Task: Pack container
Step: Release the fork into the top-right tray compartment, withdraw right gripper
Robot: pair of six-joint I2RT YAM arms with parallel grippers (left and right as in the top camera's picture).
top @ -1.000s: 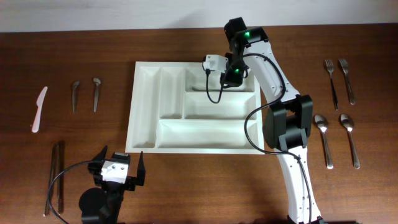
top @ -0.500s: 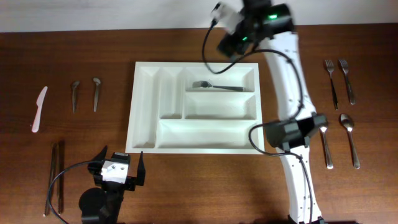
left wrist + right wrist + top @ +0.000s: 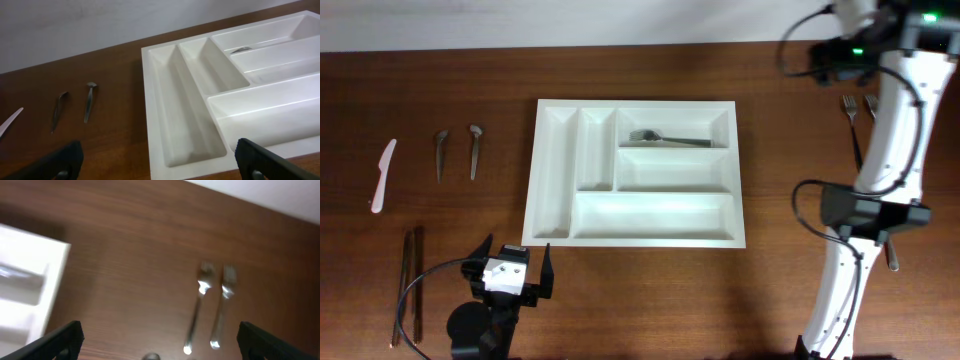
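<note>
One fork (image 3: 668, 138)'s in the container (image 3: 738, 180), my left pincer (image 3: 157, 150) and right pincer (image 3: 160, 340) gape empty, loads of cutlery (image 3: 475, 150) left on the table (image 3: 640, 290).

Glossy white plastic container (image 3: 650, 215); shiny metal fork (image 3: 670, 138); wood-grain table (image 3: 760, 300).

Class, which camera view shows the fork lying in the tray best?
The overhead view: the whole fork lies in the container's top long compartment. The left wrist view catches only one end of it. The right wrist view shows just the container's blurred corner.
</note>
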